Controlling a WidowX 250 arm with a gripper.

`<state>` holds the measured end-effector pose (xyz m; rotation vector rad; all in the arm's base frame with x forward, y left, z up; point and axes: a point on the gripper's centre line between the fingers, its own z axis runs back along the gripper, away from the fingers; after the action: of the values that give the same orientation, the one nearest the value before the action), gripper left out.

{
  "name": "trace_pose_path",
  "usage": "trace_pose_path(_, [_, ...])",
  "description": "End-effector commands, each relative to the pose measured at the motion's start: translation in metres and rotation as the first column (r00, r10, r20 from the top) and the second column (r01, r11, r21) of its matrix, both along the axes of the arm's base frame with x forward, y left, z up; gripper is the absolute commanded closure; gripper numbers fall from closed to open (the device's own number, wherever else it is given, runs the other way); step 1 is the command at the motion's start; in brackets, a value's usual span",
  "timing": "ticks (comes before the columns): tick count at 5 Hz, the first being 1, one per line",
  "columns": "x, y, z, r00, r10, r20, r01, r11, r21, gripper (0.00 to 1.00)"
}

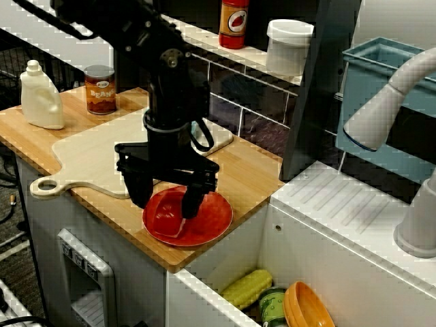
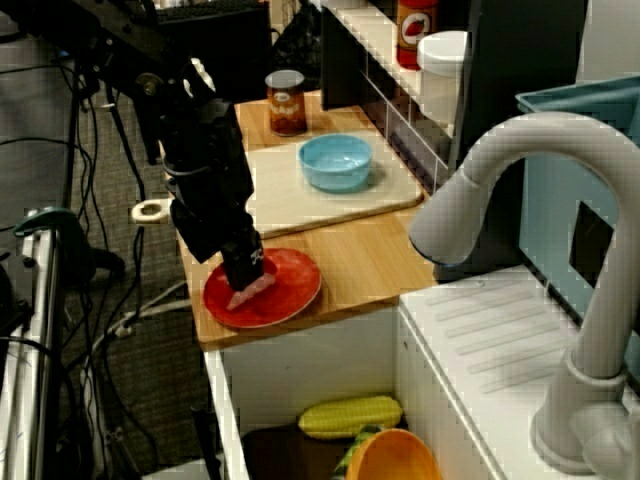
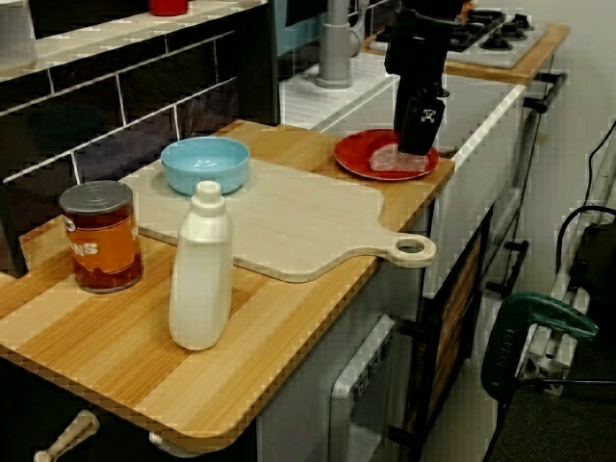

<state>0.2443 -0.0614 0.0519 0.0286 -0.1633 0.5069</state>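
Red and round, the plate [image 1: 214, 219] sits at the near right corner of the wooden counter [image 1: 252, 170], just beside the drop to the sink [image 1: 225, 269], where the arm can come down on it from above with nothing in the way. On the plate lies a pink piece of food [image 2: 248, 291], flat on the surface, so the plate bears its weight and not the claw [image 1: 165, 203]. The claw hangs straight down over it with its 2 fingers [image 1: 191, 201] spread apart: it is released, grasping nothing. In the view across the counter toward the shelf, the food shows between the fingertips, 1 finger over the plate and the other at its left rim. Whether a fingertip touches the food cannot be told. Seen from over the tap, the food pokes out just below the claw's tip, which suggests the straddle is close. To the left, close to the plate, a pale cutting board [image 1: 88, 160] carries a blue bowl [image 2: 335, 160] at its far side. A can [image 1: 100, 88] and a white bottle [image 1: 41, 95] stand at the far left end. Down in the sink lie a yellow corn cob [image 1: 246, 287] and an orange bowl [image 1: 308, 308].
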Motion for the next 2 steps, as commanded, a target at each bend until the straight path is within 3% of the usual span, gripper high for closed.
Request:
trace_pose_path(1, [0.015,0.0061,0.003,0.995,0.063,0.076,-0.063,0.998,-0.004,0.0])
trace_pose_path(2, [0.0172,0.0086,0.002,0.994,0.078,0.072,-0.078,0.997,-0.007,0.0])
